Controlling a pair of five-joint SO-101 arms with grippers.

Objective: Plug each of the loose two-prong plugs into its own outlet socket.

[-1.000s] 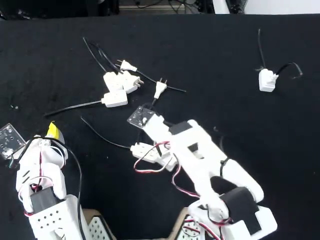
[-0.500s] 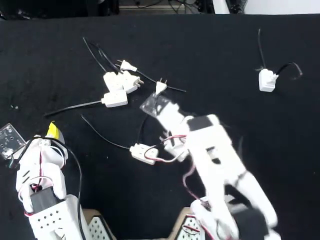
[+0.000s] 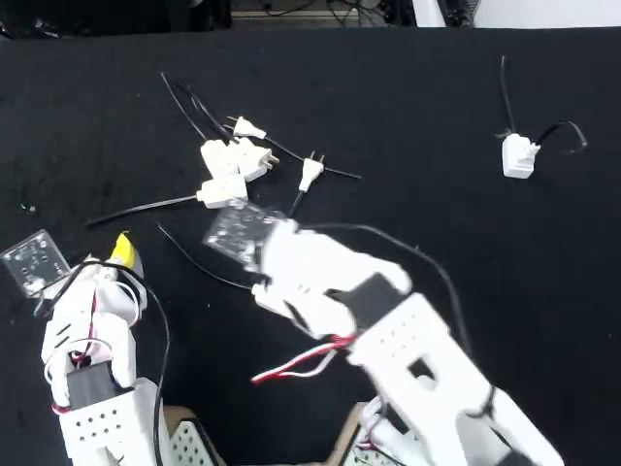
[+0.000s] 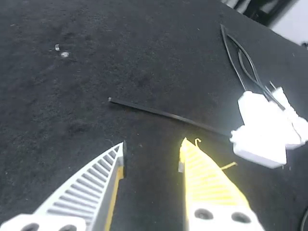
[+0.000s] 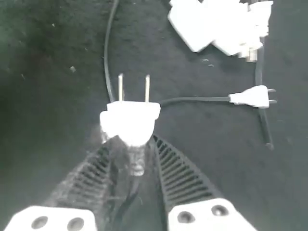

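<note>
Pinches a white two-prong plug (image 5: 130,118) in the right tool (image 5: 132,143), ribbed fingers (image 5: 175,173) pressed together on the narrow neck at the back of the body. Holds it above the black desk (image 5: 48,72), prongs bare and pointing away from the wrist. Faces the cluster of white outlet sockets (image 5: 216,21) ahead and off to one side, well apart from the prongs. Leaves a second loose plug (image 5: 250,97) lying flat on the desk near that cluster.

Looks light, hard and smooth, being moulded plastic. Seems likely to pivot in a neck-only pinch once the prongs meet a socket face. Calls for a hold on the flat sides of the body, close behind the prongs. Rules out the thin metal pins, which probably bend easily. Expects the sockets, small and unanchored, to slide on the cloth unless braced. Allows too for some drag from the lead, hidden between the fingers.

Holds the left tool (image 4: 153,147) partly open and empty above the desk, one finger grey, the other yellow. Touches nothing, with a long black cord (image 4: 163,114) just beyond the tips and the socket cluster farther off.
</note>
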